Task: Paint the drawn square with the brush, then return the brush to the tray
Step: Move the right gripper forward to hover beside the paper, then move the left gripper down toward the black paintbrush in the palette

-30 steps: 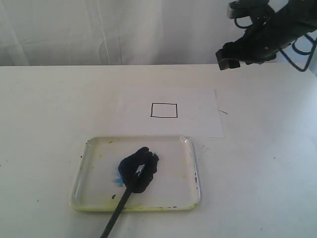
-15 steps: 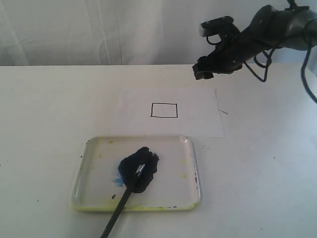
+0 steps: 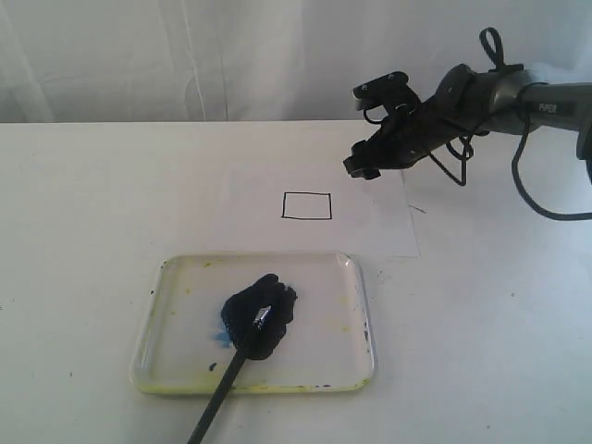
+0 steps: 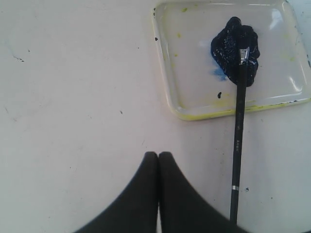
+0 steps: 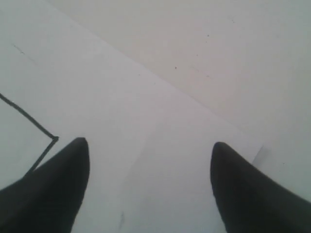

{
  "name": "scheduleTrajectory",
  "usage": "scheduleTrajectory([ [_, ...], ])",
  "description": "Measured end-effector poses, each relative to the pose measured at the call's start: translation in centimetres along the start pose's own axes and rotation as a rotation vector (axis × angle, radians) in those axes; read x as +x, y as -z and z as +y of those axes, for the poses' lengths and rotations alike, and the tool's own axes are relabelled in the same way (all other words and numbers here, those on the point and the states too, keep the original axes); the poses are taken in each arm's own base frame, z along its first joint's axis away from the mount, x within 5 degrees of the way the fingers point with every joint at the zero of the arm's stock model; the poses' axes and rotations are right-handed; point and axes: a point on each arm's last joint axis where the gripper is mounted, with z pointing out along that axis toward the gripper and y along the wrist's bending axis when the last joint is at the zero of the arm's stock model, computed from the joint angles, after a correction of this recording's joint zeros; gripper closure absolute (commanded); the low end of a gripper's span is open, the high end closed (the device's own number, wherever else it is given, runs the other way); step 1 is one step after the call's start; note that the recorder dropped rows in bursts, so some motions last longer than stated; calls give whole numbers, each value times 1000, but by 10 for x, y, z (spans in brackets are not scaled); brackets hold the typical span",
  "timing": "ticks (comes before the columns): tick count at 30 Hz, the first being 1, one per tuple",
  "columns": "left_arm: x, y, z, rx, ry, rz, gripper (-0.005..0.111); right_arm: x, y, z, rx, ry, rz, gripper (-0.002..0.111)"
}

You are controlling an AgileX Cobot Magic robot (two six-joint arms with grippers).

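The drawn square (image 3: 306, 205) is a blank black outline on the white paper sheet (image 3: 370, 227); one corner (image 5: 53, 140) shows in the right wrist view. The brush (image 3: 231, 370) lies with its wet tip in the dark paint blob (image 3: 259, 313) of the clear tray (image 3: 361, 324), its handle (image 4: 237, 145) reaching past the tray's near rim (image 4: 214, 114). My right gripper (image 3: 359, 166) hovers open over the paper's far right part, empty (image 5: 150, 148). My left gripper (image 4: 158, 155) is shut and empty over bare table beside the brush handle; it is not in the exterior view.
A white curtain hangs behind the table's far edge (image 3: 185, 122). A short pencil mark (image 3: 416, 209) lies just right of the paper. The right arm (image 3: 499, 92) and its cables reach in from the upper right.
The right arm has swung down and to the left, from above the table's far right corner to just over the paper's upper right part. Brush, tray and paper have not moved.
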Motion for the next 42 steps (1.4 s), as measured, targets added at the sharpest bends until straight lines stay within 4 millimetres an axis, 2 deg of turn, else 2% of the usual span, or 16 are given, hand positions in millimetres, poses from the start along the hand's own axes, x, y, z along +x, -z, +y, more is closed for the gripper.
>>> scheduleTrajectory([
  [5, 0, 0, 0, 0, 0, -2, 107, 8, -12, -2, 12, -4, 6, 42],
  [16, 0, 0, 0, 0, 0, -2, 107, 11, -21, -5, 46, -12, -21, 42],
  [19, 0, 0, 0, 0, 0, -2, 107, 21, -31, -5, 40, -19, 2, 42],
  [33, -1, 0, -4, 43, 2, -15, 107, 21, -33, -5, 39, -35, -6, 42],
  [35, -5, 1, -12, 134, -27, -53, 102, 21, -33, -5, 39, -35, -6, 42],
  [37, -9, 4, -21, 218, -74, -83, 90, 20, -33, -5, 41, -35, -7, 42],
  [39, -14, 4, -24, 256, -86, -71, 72, 20, -33, -5, 41, -35, -7, 42],
  [40, -16, 2, -24, 260, -93, -64, 59, 20, -33, -5, 41, -35, -7, 42],
  [42, -23, -5, -23, 271, -92, -33, 45, 20, -33, -6, 42, -35, -9, 42],
])
